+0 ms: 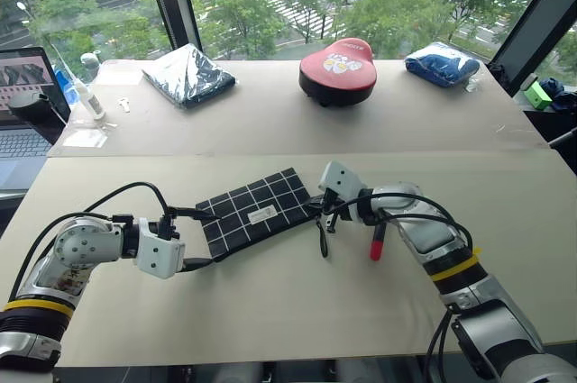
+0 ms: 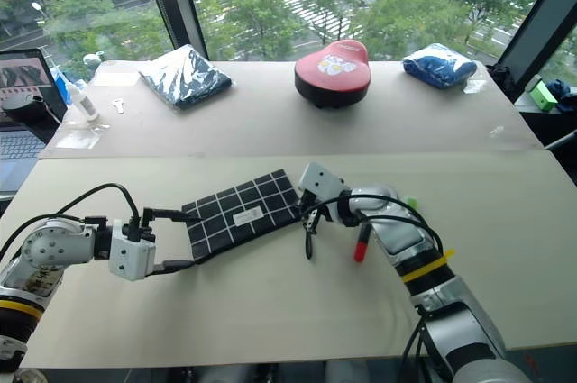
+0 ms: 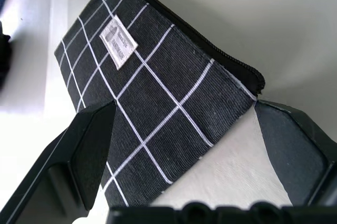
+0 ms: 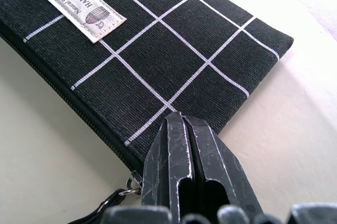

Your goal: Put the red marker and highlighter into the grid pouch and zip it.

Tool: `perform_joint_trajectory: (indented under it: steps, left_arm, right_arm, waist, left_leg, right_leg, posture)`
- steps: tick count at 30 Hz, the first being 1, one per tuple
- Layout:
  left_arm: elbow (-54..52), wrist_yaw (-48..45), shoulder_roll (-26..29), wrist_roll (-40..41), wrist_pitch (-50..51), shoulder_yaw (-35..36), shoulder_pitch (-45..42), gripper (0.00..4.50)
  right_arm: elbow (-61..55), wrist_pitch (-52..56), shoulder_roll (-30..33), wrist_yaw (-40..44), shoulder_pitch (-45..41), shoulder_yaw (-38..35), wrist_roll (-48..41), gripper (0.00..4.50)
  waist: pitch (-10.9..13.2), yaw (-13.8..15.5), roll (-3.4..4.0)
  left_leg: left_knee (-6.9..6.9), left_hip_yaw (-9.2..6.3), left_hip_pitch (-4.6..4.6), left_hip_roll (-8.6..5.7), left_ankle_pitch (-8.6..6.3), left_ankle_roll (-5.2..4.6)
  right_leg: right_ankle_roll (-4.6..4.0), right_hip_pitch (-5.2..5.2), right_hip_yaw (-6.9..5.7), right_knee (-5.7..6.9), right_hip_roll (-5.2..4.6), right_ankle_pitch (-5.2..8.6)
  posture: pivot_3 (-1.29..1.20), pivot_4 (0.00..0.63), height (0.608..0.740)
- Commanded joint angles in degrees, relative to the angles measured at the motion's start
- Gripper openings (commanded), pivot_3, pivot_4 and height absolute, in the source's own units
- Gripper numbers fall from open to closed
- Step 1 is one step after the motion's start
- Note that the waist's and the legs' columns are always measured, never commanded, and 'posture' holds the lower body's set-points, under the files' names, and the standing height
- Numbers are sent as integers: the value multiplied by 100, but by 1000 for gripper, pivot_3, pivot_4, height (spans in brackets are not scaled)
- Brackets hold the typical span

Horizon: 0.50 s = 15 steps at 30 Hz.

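The white label point(image 4: 81, 7) sewn on the grid pouch point(image 4: 174, 50) reads "HANDMADE", with "Natural Style" in smaller script beside it.

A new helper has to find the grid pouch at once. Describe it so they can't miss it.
Start at the near table, between the two robot arms. The grid pouch lies flat there: black fabric with white grid lines and a small white label. The wrapped bundles and red seat sit on the far table.

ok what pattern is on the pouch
Black with a white grid on the grid pouch, clearest in the right wrist view.
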State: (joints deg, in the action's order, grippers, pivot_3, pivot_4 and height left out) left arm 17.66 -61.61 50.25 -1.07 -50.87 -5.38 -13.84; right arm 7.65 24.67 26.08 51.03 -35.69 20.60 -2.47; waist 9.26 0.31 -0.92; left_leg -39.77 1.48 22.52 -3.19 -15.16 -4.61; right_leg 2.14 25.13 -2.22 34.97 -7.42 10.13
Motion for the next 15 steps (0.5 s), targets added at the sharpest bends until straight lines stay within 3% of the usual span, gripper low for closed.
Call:
perform_joint_trajectory:
  steps: [1, 14, 15]
  left_arm:
    - [142, 525, -180, -528, -551, -98, 107, 4500]
    - [764, 1886, -418, -1453, -1156, -279, -41, 4500]
    - [811, 1928, -427, -1441, -1188, -323, -73, 4002]
  right_arm:
    - [22, 92, -32, 78, 28, -34, -10, 18]
    - [-215, 185, -13, 160, 160, -128, -63, 18]
    - [-223, 193, -9, 161, 162, -138, -67, 0]
  waist:
    - [0, 2, 0]
    - [-3, 41, 4]
    - [-3, 43, 4]
  left_leg:
    - [0, 0, -1, 0, 0, 0]
    - [2, 0, -22, 0, -18, -25]
    - [2, -1, -22, 0, -18, -25]
  right_leg:
    - [0, 0, 0, 0, 0, 0]
    - [0, -6, -3, 2, -5, 0]
    - [-1, -6, -4, 2, -5, 0]
  posture:
    - [0, 150, 740]
    - [0, 150, 740]
    - [0, 150, 740]
